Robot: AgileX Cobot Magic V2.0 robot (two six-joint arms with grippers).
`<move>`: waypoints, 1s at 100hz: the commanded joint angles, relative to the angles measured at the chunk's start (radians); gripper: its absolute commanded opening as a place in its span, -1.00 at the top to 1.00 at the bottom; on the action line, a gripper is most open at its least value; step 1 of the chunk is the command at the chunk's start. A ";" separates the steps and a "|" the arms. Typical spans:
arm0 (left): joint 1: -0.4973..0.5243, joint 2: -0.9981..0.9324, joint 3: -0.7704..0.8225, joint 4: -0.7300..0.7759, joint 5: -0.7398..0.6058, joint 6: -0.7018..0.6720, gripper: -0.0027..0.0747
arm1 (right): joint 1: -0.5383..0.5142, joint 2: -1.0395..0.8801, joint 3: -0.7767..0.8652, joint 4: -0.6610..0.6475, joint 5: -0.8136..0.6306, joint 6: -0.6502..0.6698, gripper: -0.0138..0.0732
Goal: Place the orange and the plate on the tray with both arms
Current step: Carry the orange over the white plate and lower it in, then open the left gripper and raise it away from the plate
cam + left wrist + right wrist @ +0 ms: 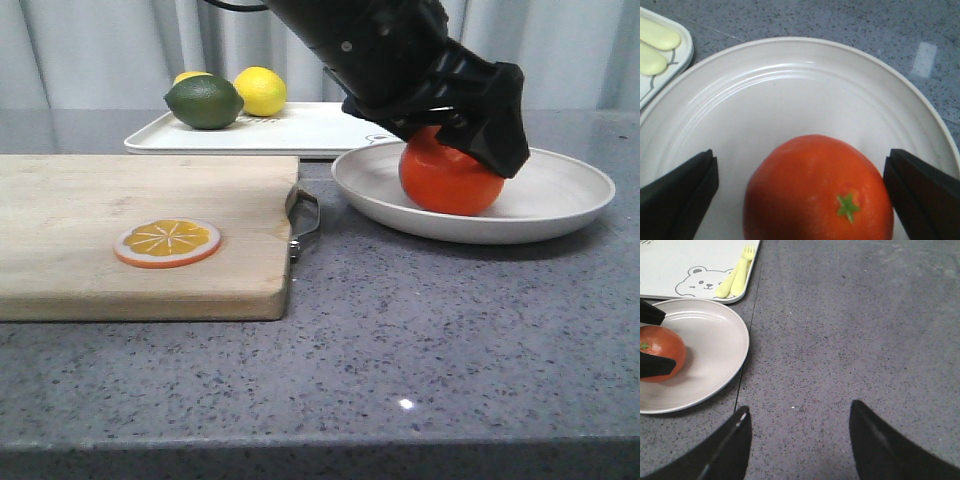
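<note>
The orange (450,180) sits in the off-white plate (560,190) on the grey table, right of centre. My left gripper (468,148) is down over the orange, open, one finger on each side. In the left wrist view the orange (815,190) with its green stem mark lies between the black fingers (680,195); a gap shows on one side, and the other finger is close to the fruit. The white tray (310,125) stands just behind the plate. My right gripper (800,440) is open and empty over bare table beside the plate (715,350).
A wooden cutting board (140,230) with a metal handle (305,220) lies at the left and carries an orange slice (167,243). A lime (204,102) and lemons (260,90) sit on the tray's left end. The tray's bear drawing (700,282) faces the plate.
</note>
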State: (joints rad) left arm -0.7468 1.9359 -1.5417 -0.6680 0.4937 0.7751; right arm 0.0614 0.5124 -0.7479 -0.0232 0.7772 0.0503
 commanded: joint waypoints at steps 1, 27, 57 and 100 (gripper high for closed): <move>-0.007 -0.051 -0.032 -0.019 -0.024 0.001 -0.81 | 0.000 0.012 -0.035 -0.015 -0.058 -0.008 -0.34; -0.007 -0.095 -0.032 -0.019 -0.022 0.001 -0.81 | 0.000 0.012 -0.035 -0.015 -0.053 -0.008 -0.34; 0.043 -0.304 -0.032 -0.019 -0.023 -0.052 -0.80 | 0.000 0.012 -0.035 -0.015 -0.054 -0.008 -0.34; 0.287 -0.754 0.379 -0.019 -0.153 -0.051 -0.76 | 0.000 0.012 -0.035 -0.006 -0.073 -0.008 -0.34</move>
State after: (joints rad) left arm -0.4943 1.3140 -1.2374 -0.6608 0.4342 0.7286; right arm 0.0614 0.5124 -0.7479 -0.0232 0.7825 0.0503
